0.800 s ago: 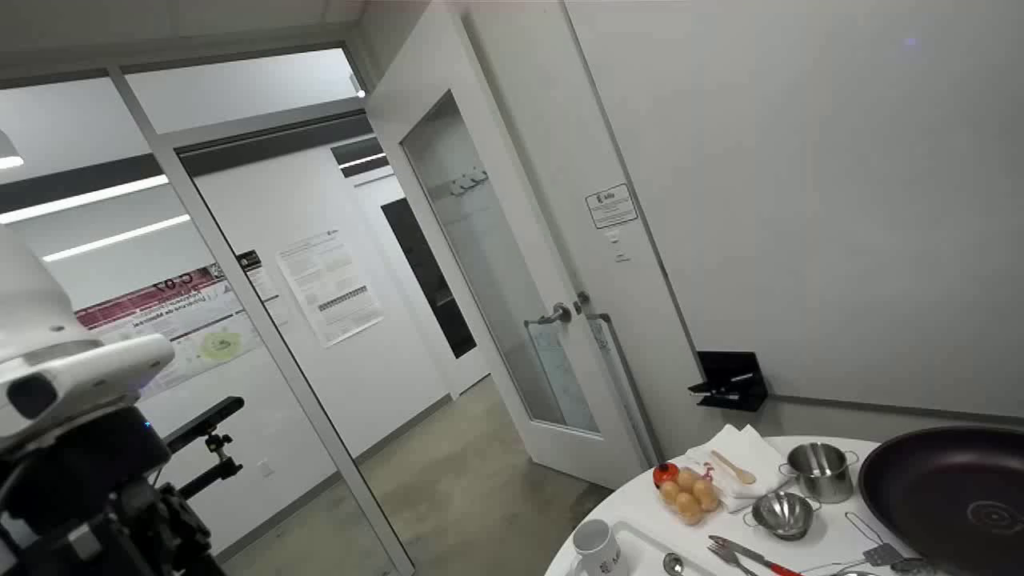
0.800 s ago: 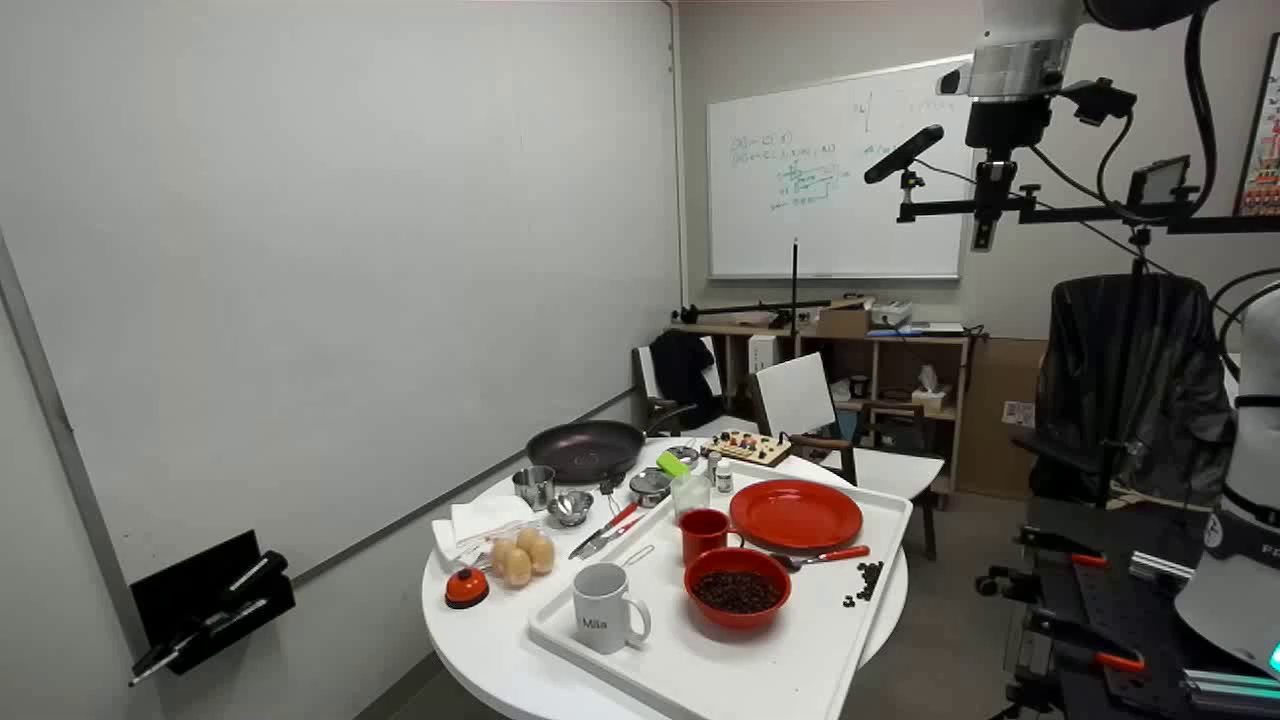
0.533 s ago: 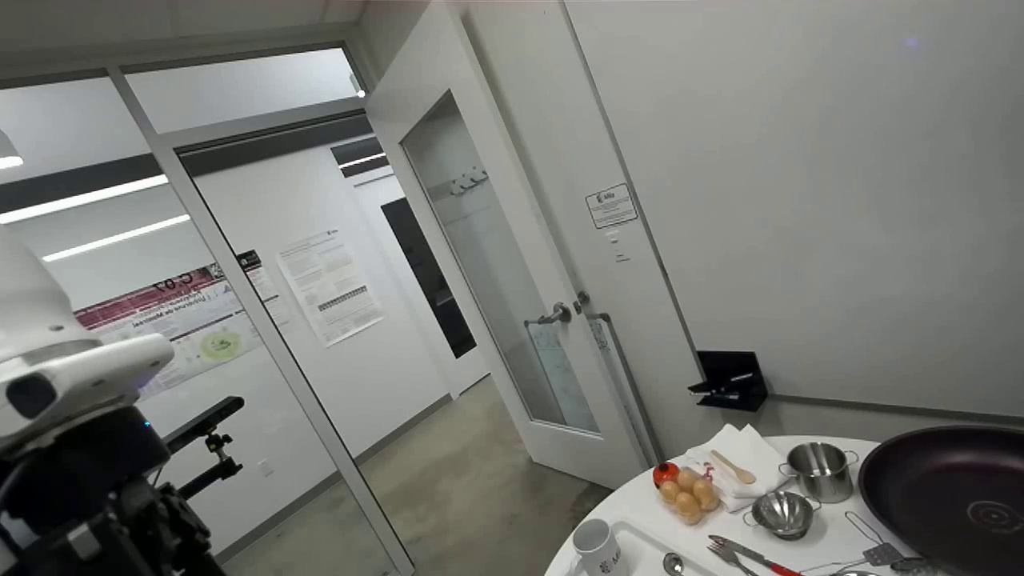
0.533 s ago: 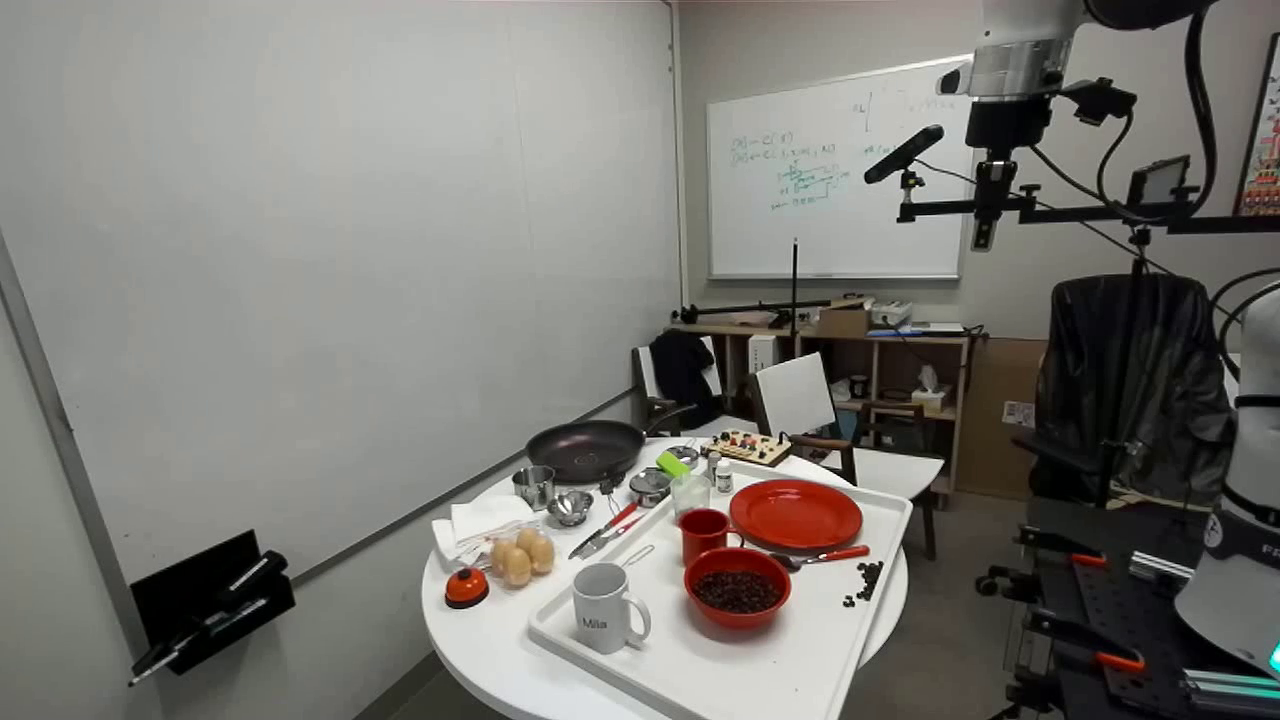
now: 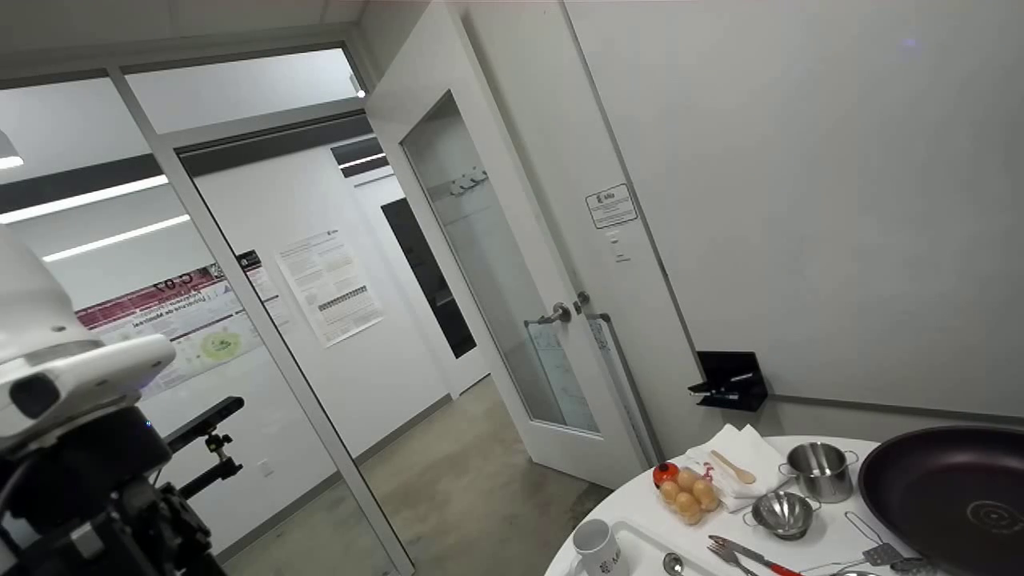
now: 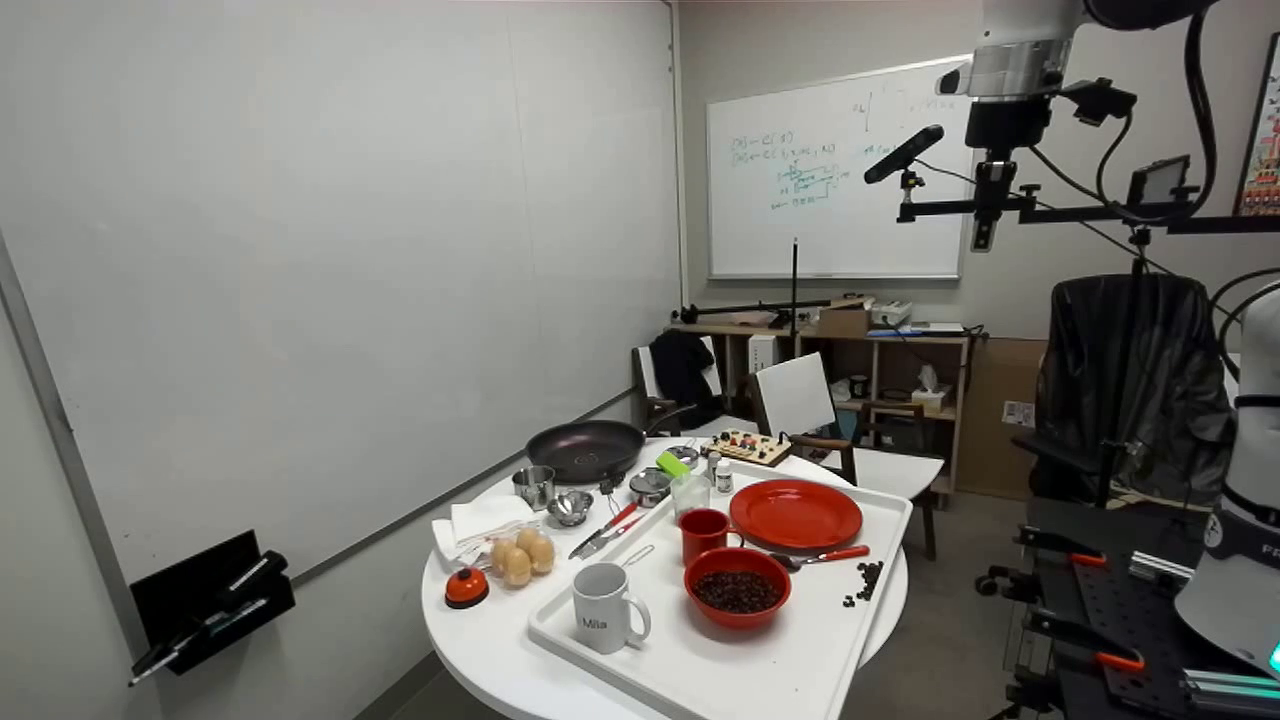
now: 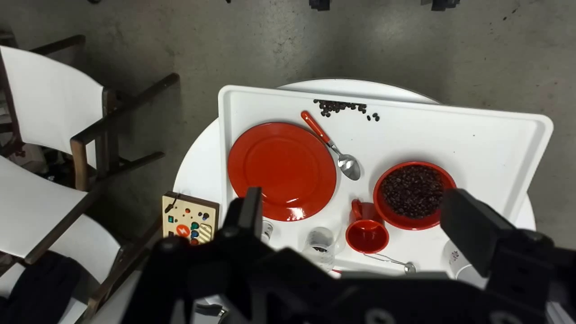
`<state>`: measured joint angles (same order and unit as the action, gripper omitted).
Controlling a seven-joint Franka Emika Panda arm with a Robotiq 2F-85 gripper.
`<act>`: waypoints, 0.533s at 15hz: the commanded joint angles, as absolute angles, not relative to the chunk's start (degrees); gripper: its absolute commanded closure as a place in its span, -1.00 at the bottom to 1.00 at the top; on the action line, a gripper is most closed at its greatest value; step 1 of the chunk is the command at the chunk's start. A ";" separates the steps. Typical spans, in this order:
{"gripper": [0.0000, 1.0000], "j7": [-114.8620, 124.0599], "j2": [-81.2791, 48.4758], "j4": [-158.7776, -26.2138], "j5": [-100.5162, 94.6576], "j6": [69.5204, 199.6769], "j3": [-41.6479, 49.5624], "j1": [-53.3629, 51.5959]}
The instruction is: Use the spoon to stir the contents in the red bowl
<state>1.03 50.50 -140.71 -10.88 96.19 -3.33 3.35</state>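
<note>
Now | hand (image 7: 354, 207) spread wide | empty | well apart from spoon (image 7: 344, 161)

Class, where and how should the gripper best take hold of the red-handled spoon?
Probably by the red handle, near its free end, from above, jaws across its width: the spoon lies on the white tray, handle slim and straight, passing close to the red plate.

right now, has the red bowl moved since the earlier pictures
No. In an exterior view the red bowl sits where it did on the white tray, with no visible shift against the black pen holder.
</note>
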 commanded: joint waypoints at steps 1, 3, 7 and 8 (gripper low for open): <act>-1.00 0.91 48.55 -140.14 -11.13 97.46 -2.49 1.72; -1.00 0.17 46.88 -139.97 -10.89 99.50 -2.04 0.98; -1.00 -2.64 41.41 -139.19 -11.19 103.52 -2.12 -0.79; -1.00 -4.35 39.95 -138.97 -10.84 104.50 -1.91 -1.77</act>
<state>-0.94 44.90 -140.72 -10.85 102.29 -2.77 0.61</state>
